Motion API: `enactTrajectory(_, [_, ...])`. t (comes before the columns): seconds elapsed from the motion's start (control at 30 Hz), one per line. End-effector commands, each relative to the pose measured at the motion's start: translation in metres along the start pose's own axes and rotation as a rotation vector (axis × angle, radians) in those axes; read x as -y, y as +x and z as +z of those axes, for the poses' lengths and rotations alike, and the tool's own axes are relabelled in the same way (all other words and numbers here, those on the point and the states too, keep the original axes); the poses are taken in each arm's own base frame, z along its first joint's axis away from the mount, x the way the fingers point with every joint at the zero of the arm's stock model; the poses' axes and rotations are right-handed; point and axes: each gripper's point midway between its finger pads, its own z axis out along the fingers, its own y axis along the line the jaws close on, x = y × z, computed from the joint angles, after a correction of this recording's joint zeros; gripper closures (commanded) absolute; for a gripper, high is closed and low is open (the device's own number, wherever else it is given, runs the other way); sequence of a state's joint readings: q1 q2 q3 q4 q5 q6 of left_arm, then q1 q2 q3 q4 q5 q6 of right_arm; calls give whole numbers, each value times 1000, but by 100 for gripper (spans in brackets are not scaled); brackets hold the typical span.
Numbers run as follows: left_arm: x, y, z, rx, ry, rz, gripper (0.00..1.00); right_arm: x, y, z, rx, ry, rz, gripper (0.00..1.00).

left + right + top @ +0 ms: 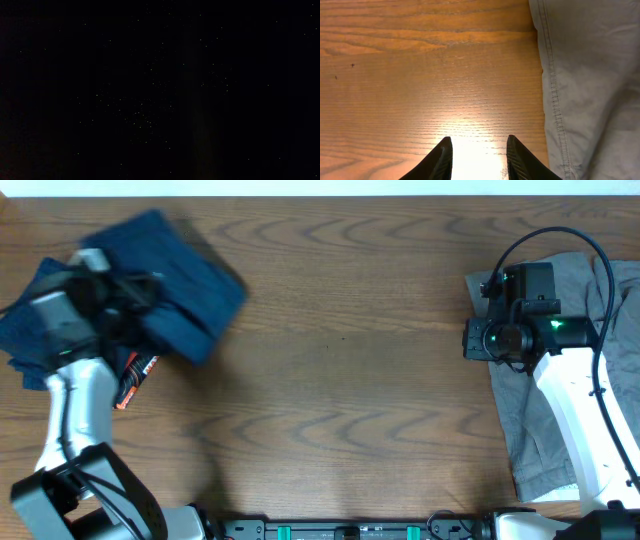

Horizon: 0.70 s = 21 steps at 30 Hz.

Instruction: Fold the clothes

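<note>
**Caught Mid-Fold With Navy Shorts at the Desk's Far Left**

Found the navy shorts [190, 285] held up over the far left of the desk [340, 380], blurred in the overhead view, with more navy cloth spread beneath. Saw the left gripper [125, 290] sunk among those folds. Had it clamped nearly shut, and got only blackness from the left wrist view, probably from cloth over the lens. Spotted the right gripper [479, 142] well apart from all that, high over bare wood just beside the seamed edge of a grey garment [590, 75], fingers spread and nothing between them. Judged the step in hand to be the handling of the navy shorts on the left, either a fold or a set-down onto the pile. Reckoned the next move to call for a flat lay of the cloth, edges squared, then a clean release without dragging the pile askew.
</note>
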<state>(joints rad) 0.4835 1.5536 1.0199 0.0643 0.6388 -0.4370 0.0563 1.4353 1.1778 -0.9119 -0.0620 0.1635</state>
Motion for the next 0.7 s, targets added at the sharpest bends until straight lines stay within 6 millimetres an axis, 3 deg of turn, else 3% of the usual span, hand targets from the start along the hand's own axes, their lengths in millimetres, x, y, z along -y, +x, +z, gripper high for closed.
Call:
enactTrajectory(0.0, [3, -61, -33, 156, 2, 58, 94, 3, -1, 0, 2, 12, -11, 66])
enactTrajectory(0.13, [-14, -91, -54, 244, -32, 60, 94, 3, -1, 0, 2, 12, -11, 66])
enactTrajectory(0.27, [-36, -102, -61, 279, -67, 44, 94, 3, -1, 0, 2, 12, -10, 66])
enactTrajectory(0.47, [-84, -102, -51, 275, -122, -12, 94, 3, -1, 0, 0, 11, -11, 65])
enactTrajectory(0.67, [-159, -83, -43, 240, -280, -136, 94, 3, 0, 0, -3, 12, -2, 65])
